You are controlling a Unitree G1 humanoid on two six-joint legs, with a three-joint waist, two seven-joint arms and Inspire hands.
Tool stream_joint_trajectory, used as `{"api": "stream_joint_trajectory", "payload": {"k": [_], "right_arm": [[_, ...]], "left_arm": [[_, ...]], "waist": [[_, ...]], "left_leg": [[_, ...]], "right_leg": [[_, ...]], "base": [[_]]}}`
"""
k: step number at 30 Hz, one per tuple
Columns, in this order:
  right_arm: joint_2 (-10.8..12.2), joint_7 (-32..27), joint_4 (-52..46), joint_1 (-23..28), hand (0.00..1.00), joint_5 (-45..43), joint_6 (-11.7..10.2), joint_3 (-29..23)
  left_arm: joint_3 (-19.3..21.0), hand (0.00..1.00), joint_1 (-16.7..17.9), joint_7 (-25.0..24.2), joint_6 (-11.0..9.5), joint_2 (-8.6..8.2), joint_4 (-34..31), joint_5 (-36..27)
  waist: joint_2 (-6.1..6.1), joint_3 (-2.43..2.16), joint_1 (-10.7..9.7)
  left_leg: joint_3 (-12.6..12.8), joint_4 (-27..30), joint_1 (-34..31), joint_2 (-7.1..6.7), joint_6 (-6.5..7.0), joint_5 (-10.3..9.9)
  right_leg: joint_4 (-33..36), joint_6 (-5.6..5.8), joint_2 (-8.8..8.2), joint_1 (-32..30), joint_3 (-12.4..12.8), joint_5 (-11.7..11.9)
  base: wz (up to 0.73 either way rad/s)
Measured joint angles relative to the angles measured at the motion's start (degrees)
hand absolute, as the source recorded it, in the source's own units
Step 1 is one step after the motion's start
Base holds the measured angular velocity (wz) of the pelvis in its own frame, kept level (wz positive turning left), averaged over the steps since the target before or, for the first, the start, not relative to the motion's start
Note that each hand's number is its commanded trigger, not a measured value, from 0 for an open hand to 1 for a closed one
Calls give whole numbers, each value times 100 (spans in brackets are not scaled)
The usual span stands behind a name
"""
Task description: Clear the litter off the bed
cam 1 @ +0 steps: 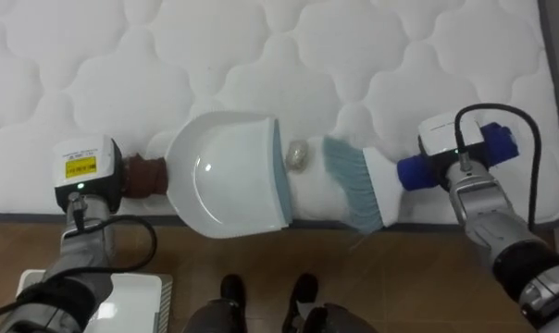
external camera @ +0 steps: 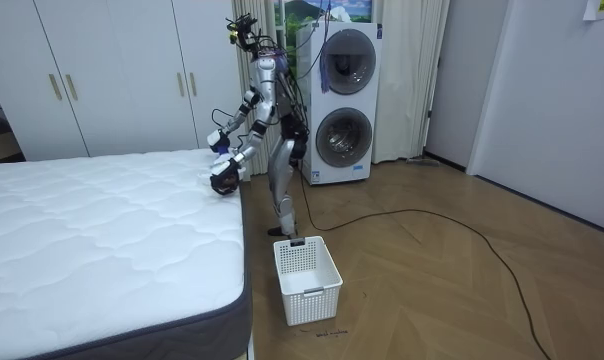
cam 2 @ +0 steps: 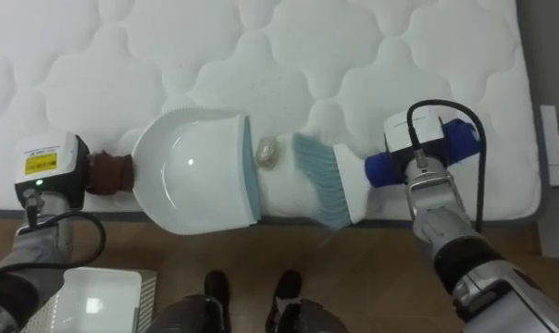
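At the near edge of the bed (cam 1: 400, 55), a small crumpled scrap (cam 1: 298, 154) lies on the quilted top, between the lip of the white dustpan (cam 1: 229, 176) and the teal bristles of the brush (cam 1: 354, 180). The left hand (cam 1: 85, 171) is at the pan's brown handle and the right hand (cam 1: 451, 139) at the brush's blue one; how either grips cannot be told. A white basket (external camera: 312, 300) stands on the floor (external camera: 462, 280) beside the bed.

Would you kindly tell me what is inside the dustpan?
The dustpan holds nothing visible, just its bare white inside. The wad lies on the mattress just outside its lip. The mattress under it is hidden.
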Motion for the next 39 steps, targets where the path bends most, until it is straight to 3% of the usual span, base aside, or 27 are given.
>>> {"api": "stream_joint_trajectory", "payload": {"k": [9,18,31,34,39], "right_arm": [[57,377,-242,4,100,-14,36,31],[340,523,-312,3,100,130,22,45],[1201,499,-450,0,100,956,-534,79],[1269,503,-478,-9,100,1074,-688,174],[1322,508,-478,-123,100,1102,-787,260]], "left_arm": [[-2,100,17,3,-2,5,-6,51],[-9,100,30,7,-19,0,2,58],[-116,100,32,67,-123,-27,215,14],[-193,100,29,68,-147,-52,217,25],[-271,100,28,69,-148,-254,221,23]], "waist": [[-12,-8,-12],[-30,-19,-10],[-4,-5,97],[34,5,141],[138,-10,289]], "left_leg": [[0,1,51,-13,-22,17],[-7,6,57,-12,-26,43],[-71,-54,71,-101,-15,86],[-149,-75,47,-118,-12,87],[-207,-110,-38,-196,4,96]], "right_leg": [[-15,-15,-2,24,3,-18],[-18,-29,-7,38,-19,-16],[44,-28,-133,21,-123,-108],[129,-13,-182,6,-191,-105],[221,41,-265,-97,-221,-164]], "base": [[0],[-1],[5],[13],[10]]}}
